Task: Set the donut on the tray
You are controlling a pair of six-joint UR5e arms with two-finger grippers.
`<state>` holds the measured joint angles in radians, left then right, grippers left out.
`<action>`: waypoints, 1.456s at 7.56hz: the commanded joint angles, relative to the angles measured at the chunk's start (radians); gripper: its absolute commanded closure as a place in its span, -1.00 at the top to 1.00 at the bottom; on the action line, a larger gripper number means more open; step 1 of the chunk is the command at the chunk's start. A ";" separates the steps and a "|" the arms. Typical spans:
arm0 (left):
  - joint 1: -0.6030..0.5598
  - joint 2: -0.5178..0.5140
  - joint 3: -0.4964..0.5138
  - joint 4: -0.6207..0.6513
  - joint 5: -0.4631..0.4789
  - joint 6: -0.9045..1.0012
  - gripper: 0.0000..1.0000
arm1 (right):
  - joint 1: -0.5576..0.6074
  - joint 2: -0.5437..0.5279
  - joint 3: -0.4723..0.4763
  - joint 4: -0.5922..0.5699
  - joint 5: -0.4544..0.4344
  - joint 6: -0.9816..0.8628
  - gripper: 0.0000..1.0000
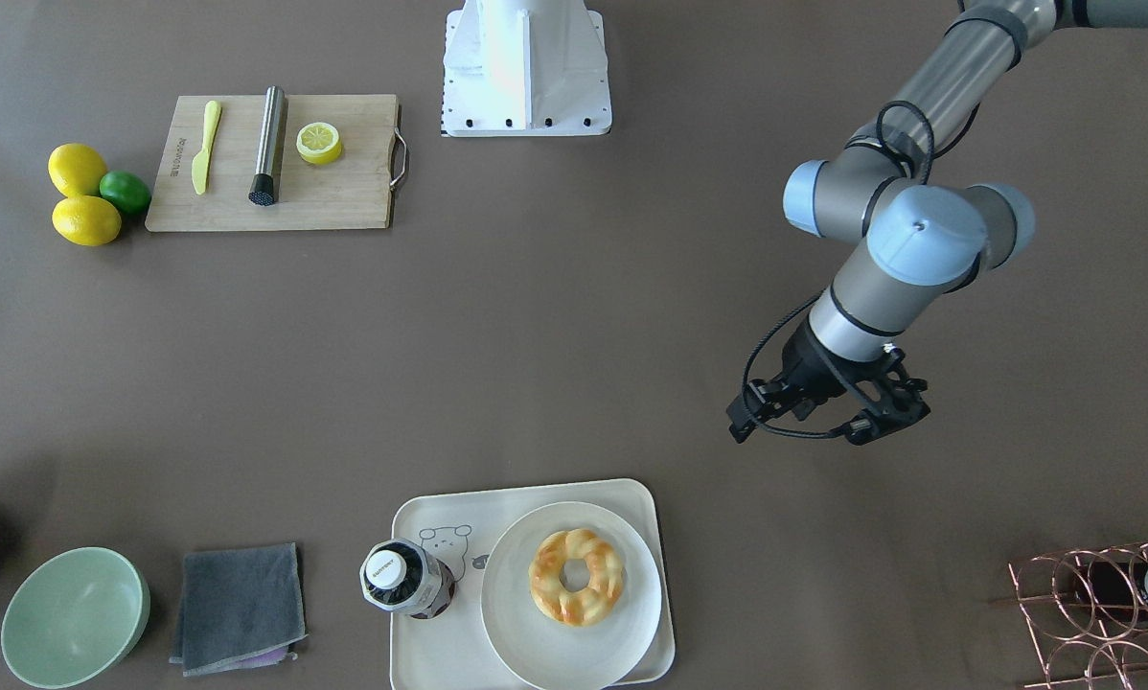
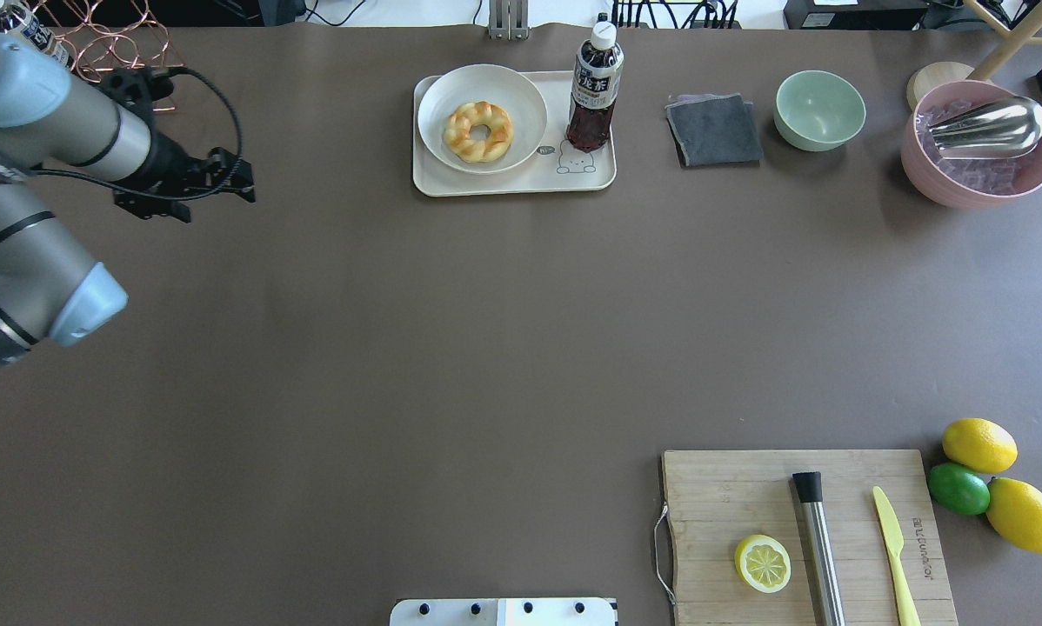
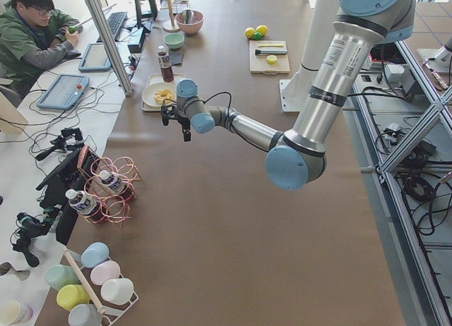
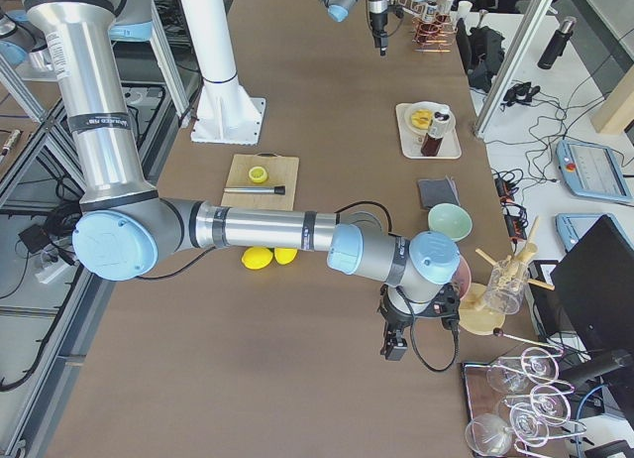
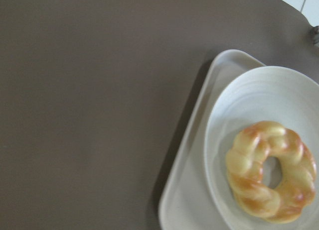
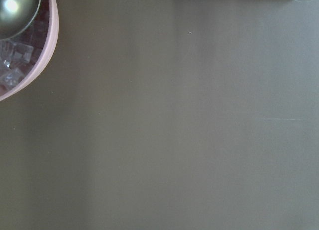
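Right gripper (image 4: pixel 394 347) open, holding nothing | left gripper (image 1: pixel 804 426) spread open, well apart from tray (image 1: pixel 421 652) | donut (image 1: pixel 577 577) on plate (image 1: pixel 526 652) on tray, beside bottle (image 1: pixel 403 578).

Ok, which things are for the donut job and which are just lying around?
For the job: donut, plate under the donut, tray, left gripper (open, holding nothing).

Just lying about: bottle on the tray, grey cloth, green bowl, cutting board, lemons, lime.
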<state>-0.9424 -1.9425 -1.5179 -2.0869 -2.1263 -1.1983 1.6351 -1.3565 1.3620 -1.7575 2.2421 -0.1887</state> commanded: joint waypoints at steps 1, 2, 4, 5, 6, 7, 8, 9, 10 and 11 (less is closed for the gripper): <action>-0.241 0.274 -0.114 0.024 -0.148 0.445 0.98 | 0.000 -0.003 0.000 0.001 0.001 0.000 1.00; -0.341 0.337 -0.113 0.060 -0.180 0.649 0.98 | 0.000 -0.003 0.000 0.001 -0.001 0.000 1.00; -0.496 0.398 -0.114 0.210 -0.195 0.999 0.98 | -0.001 -0.004 0.000 0.003 0.001 0.000 1.00; -0.560 0.383 -0.117 0.334 -0.220 1.111 0.98 | -0.001 -0.006 0.002 0.003 0.001 0.000 1.00; -0.582 0.346 -0.116 0.438 -0.218 1.153 0.98 | 0.000 -0.006 0.002 0.001 0.001 0.000 1.00; -0.585 0.299 -0.107 0.506 -0.213 1.155 0.98 | -0.001 -0.006 0.002 0.003 0.001 0.000 1.00; -0.587 0.278 -0.088 0.525 -0.212 1.157 0.98 | -0.001 -0.006 0.000 0.003 0.001 0.000 1.00; -0.598 0.296 -0.087 0.509 -0.216 1.157 0.98 | -0.001 -0.006 0.000 0.003 0.001 0.000 1.00; -0.619 0.310 -0.079 0.505 -0.219 1.154 0.98 | -0.001 -0.006 0.002 0.003 0.002 0.000 1.00; -0.624 0.310 -0.083 0.507 -0.222 1.148 0.98 | -0.001 -0.007 0.000 0.003 0.002 0.002 1.00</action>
<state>-1.5477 -1.6401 -1.6030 -1.5810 -2.3432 -0.0444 1.6337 -1.3622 1.3628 -1.7549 2.2434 -0.1887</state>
